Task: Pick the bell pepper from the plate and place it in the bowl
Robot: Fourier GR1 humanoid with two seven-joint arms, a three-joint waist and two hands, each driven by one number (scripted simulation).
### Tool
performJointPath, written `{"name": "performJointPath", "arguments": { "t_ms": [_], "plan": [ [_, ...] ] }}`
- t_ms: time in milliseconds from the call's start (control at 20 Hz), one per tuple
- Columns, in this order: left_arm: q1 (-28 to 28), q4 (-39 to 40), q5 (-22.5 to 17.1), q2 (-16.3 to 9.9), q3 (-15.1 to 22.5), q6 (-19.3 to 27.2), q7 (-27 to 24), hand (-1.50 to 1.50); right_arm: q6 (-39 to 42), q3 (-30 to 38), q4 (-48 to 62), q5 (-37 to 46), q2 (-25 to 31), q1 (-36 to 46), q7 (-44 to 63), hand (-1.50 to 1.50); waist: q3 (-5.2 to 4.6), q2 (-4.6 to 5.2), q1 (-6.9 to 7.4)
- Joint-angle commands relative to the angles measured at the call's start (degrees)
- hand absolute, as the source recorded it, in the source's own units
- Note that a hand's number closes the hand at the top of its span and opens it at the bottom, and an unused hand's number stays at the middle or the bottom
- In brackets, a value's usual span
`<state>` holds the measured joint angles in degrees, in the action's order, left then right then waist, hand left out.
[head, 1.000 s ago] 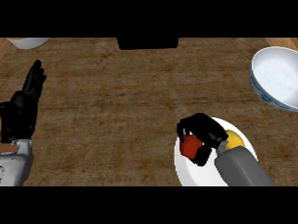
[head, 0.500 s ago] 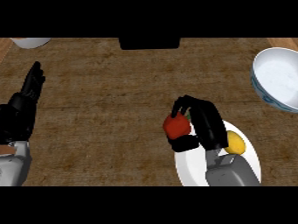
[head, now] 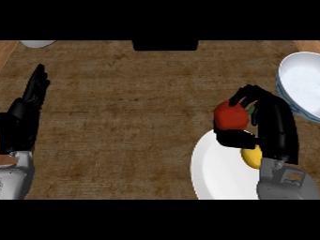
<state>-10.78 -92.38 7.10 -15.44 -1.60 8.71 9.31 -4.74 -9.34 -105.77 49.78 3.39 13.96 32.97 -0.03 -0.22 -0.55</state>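
Observation:
My right hand (head: 274,125) is curled round a red bell pepper (head: 230,115) and holds it above the far edge of the white plate (head: 216,168). The thumb sits under the pepper and the fingers wrap over its top. A yellow object (head: 251,156) lies on the plate beside my wrist. The white bowl (head: 308,87) stands to the right of the pepper, at the view's right edge. My left hand (head: 22,117) rests open at the left, fingers straight and pointing away.
A black object (head: 166,45) sits at the counter's far edge in the middle. Part of another white dish (head: 37,43) shows at the far left. Brown counter top spreads between the two hands.
My right hand has lifted the pepper off the plate and carried it up and to the right, toward the bowl. The left hand has barely moved.

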Motion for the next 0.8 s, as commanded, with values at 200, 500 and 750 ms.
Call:
{"name": "performJointPath", "arguments": {
  "t_ms": [200,500,750],
  "plan": [
    [-2.5,-0.4,-0.2,0.6,-0.1,-1.5,3.3,0.00,-2.4,18.8,7.9,-10.9,7.5,7.7,-7.5,1.50,0.07,0.37,0.59],
    [-0.7,-0.4,0.1,0.9,-0.3,-2.2,0.7,0.00,-7.4,27.8,19.5,-18.0,12.6,4.6,-22.9,1.50,0.10,0.38,0.79],
    [-1.7,0.3,1.0,0.9,-0.7,-1.8,0.3,0.00,-11.9,31.5,36.5,-12.9,20.2,11.8,-29.2,1.50,0.09,0.56,1.42]
  ]
}}
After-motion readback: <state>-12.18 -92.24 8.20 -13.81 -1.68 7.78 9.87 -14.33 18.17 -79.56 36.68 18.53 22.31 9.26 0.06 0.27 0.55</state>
